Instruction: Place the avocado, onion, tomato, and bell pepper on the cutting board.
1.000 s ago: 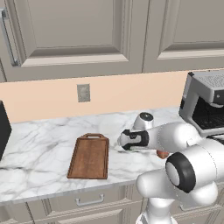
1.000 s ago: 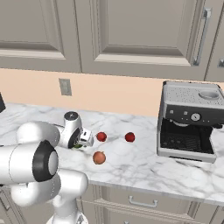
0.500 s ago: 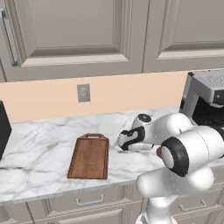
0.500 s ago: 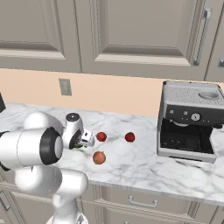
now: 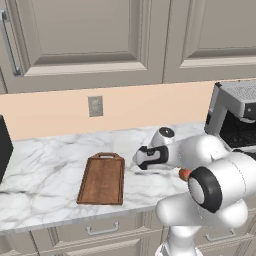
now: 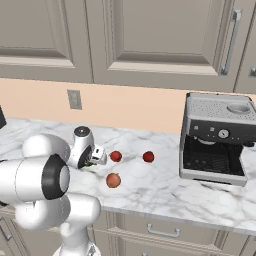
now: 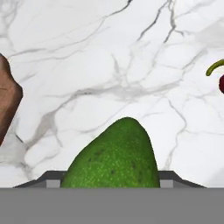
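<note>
The pear-shaped, pebbly dark-green avocado [image 7: 114, 157] at the frame's bottom centre looks light, firm and slick; grip its widest middle. Jaws' state unclear.

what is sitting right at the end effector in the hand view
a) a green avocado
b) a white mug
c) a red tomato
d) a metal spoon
a: in the hand view the green, speckled avocado rises from the bottom edge, right at the end effector, with the marble counter behind it.
</note>
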